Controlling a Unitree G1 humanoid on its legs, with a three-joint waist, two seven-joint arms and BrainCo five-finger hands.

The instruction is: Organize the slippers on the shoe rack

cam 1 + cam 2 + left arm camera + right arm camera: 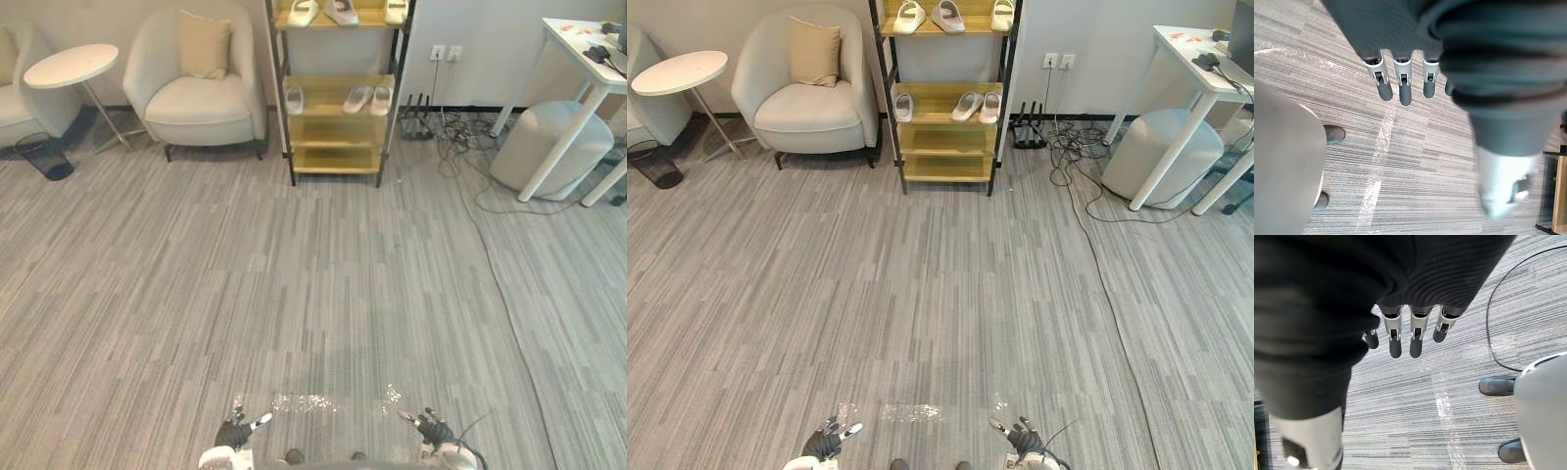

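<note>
A wooden shoe rack (pixel 338 132) with a black frame stands against the far wall, well away from me. Its top shelf carries white slippers (pixel 341 12). On the middle shelf a single white slipper (pixel 295 99) lies at the left and a pair (pixel 369 99) at the right. The lower shelves are bare. My left hand (pixel 235 432) and right hand (pixel 433 428) hang low at the near edge, both open and holding nothing. The left wrist view shows the left hand (pixel 1405 83) with straight fingers over carpet, and the right wrist view shows the right hand (pixel 1403 335) the same way.
A cream armchair (pixel 201 83) with a cushion stands left of the rack, beside a round white side table (pixel 71 66) and a dark bin (pixel 46 157). At the right are a white desk (pixel 588 59), a grey pouf (pixel 552 147) and floor cables (pixel 460 137). Grey striped carpet lies between.
</note>
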